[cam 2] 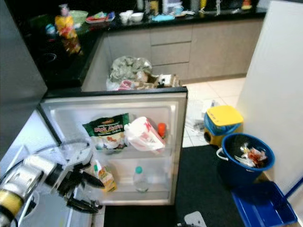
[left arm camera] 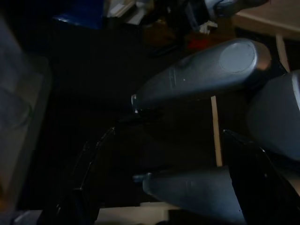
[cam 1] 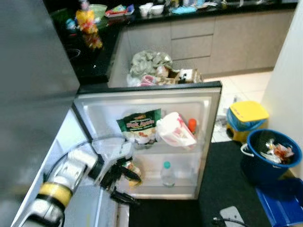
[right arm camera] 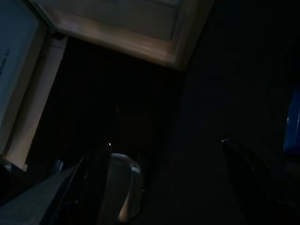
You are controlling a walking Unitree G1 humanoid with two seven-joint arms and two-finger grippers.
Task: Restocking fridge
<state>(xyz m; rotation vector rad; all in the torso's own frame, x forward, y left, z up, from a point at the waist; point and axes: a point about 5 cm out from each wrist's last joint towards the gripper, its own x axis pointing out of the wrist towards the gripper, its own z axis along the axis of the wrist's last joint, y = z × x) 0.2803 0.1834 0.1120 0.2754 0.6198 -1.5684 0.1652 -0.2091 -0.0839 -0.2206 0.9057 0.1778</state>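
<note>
Fridge door stands open, its upper shelf holding a green snack bag, a white-and-pink pouch and an orange-capped bottle; lower shelf holds a water bottle and a small carton. Left claw, fingers spread and empty, sits just beside the carton. Right wrist view: dark floor, right claw's fingers apart. Head views add a blue bucket and a yellow bin.

green snack bag, pink-and-white pouch, blue bucket, yellow bin lid, black countertop.
</note>
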